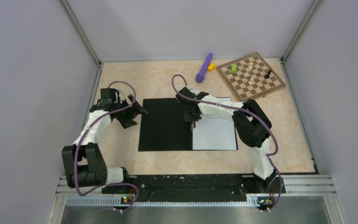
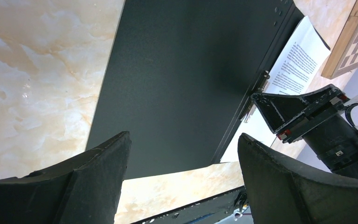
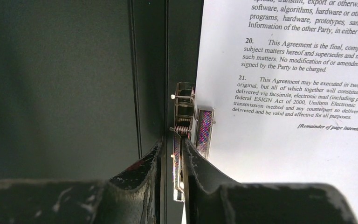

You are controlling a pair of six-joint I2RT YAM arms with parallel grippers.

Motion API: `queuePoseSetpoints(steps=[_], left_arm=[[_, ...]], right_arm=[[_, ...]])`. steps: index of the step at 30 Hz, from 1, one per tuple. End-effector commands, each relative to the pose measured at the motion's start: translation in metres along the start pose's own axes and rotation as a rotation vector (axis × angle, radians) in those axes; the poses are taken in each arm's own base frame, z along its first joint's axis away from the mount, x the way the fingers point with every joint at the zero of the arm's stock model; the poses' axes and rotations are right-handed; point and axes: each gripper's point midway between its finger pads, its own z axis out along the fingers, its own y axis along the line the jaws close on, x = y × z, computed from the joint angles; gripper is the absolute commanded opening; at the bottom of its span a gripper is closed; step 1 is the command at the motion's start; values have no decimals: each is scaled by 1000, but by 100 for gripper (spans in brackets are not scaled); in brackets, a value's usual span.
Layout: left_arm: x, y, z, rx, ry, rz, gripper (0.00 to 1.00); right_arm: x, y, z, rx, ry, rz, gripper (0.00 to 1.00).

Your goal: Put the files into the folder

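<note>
1. The folder (image 1: 165, 123) lies open and flat on the marbled table (image 1: 168, 79), black inner faces up, between the two arms
2. The files (image 1: 214, 133) rest on the folder's right half, a white stack with printed text facing up; the left half is bare black
3. In the right wrist view the sheets (image 3: 284, 93) sit just beside the spine, their near edge touching a metal clip (image 3: 189, 116) fixed along it
4. The right gripper (image 1: 193, 122) reaches down onto the spine; its fingers (image 3: 144, 172) are drawn almost together, closing on the lower strip of the metal clip in the narrow slit between them
5. The left gripper (image 1: 137, 109) hangs at the folder's left edge with its fingers (image 2: 107, 158) spread wide and nothing between them; its wrist view looks across the black panel (image 2: 182, 79) toward the right gripper at the clip
6. At the far right corner of the table a brown chessboard (image 1: 250, 75) lies well apart from the folder, with a green piece (image 1: 233, 68) and a black piece (image 1: 268, 73) on it
7. Beside the chessboard lie a purple stick (image 1: 204, 67) and a small yellow block (image 1: 211, 66), touching or nearly so
</note>
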Motion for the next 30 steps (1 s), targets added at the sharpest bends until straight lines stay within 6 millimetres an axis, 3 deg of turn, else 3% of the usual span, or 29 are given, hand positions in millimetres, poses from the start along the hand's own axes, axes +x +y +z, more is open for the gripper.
queuePoseSetpoints(steps=[1,8,11,13,21,30], left_arm=[[3,2,3,13,6,22,89],[4,2,4,16,10,21,89],[4,2,5,15,8,19,89],[4,3,5,12,10,16,89],[9,8,5,-10,25,3,89],[25,15,5,2,45,17,89]], right_arm=[[0,2,9,61,-22,-24,18],[5,-7,15,154,-33,-81,12],[7,-9,17,169,-29,-84,2],[5,-8,14,162,-36,-80,0],[-29,11,-33,42,-140,-40,0],[-49,12,-78,-18,-223,-8,0]])
